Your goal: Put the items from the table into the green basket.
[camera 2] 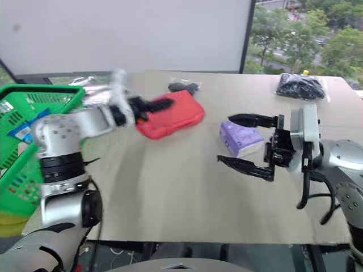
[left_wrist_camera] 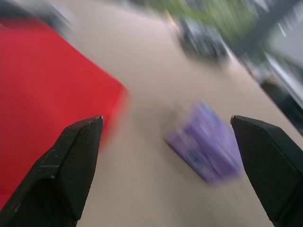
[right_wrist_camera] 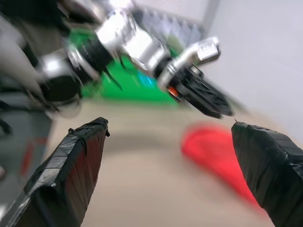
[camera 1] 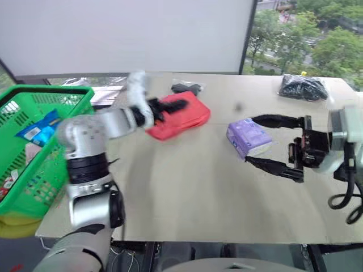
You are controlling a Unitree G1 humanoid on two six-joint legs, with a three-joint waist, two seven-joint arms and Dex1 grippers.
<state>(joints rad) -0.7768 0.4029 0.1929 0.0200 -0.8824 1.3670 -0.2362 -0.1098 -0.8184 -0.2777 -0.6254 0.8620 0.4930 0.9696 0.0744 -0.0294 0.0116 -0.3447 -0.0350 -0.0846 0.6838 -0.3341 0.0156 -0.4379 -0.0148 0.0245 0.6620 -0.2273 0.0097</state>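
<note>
The right gripper (camera 1: 258, 141) stood spread wide, gripping nothing, its fingers well above the table and the small purple packet (camera 1: 249, 136) on it. Further off, the left gripper (camera 1: 170, 107), likewise released and empty, hovered over the red pouch (camera 1: 180, 116). Beyond it lay one clear bag (camera 1: 186, 87); beyond the right gripper, another (camera 1: 303, 86). Far to the left gripper's side, the green basket (camera 1: 34, 147) already held some packets. Four items appeared left. No writing was legible.

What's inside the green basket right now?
In the basket: a blue packet and a white item below it. The near wall hides the rest of the bottom.
</note>
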